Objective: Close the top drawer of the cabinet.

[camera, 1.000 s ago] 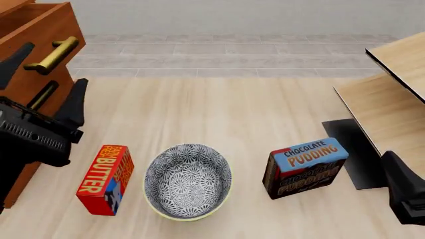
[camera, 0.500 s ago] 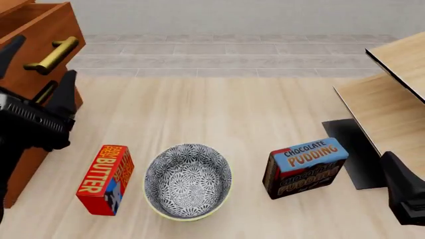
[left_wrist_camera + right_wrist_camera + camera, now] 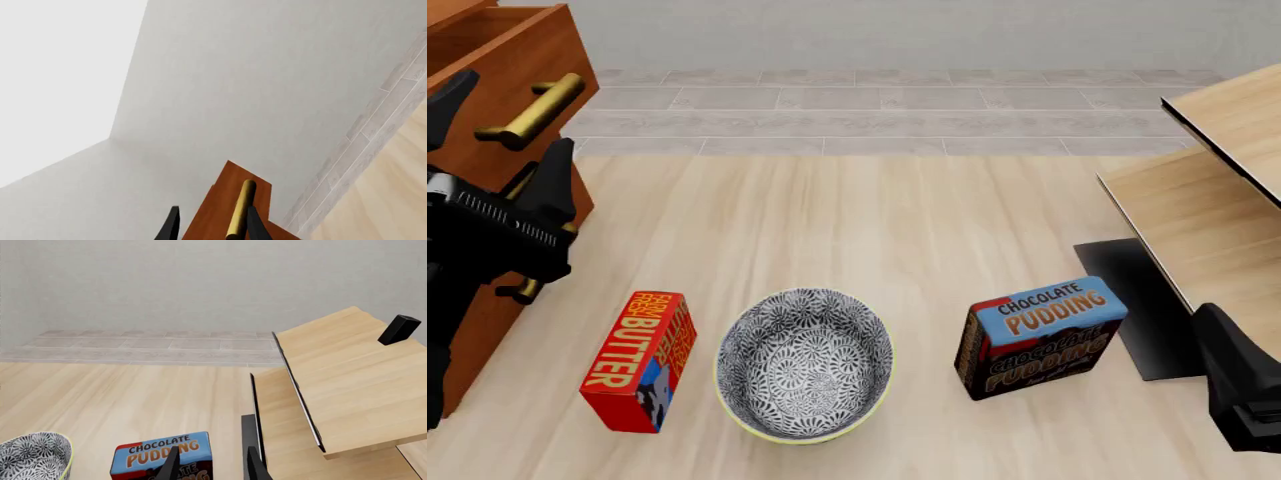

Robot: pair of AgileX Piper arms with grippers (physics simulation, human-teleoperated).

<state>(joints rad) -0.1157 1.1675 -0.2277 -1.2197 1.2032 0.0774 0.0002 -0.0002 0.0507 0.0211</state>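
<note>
While spread open before the cabinet (image 3: 481,290) at the table's left edge, left gripper (image 3: 497,135) flanks a brass handle (image 3: 531,112). Top drawer (image 3: 501,55) pulled out. Right gripper (image 3: 211,464) parted, empty

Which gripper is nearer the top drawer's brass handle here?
Left. The left gripper sits open right by the top drawer front, just below its brass handle. The right gripper hangs far across the table, beside the pudding box.

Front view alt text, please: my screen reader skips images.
The left claw, open, sits against the cabinet by a brass handle at far left. Nearer on the table stand a butter box, a patterned bowl and a chocolate pudding box.
</note>
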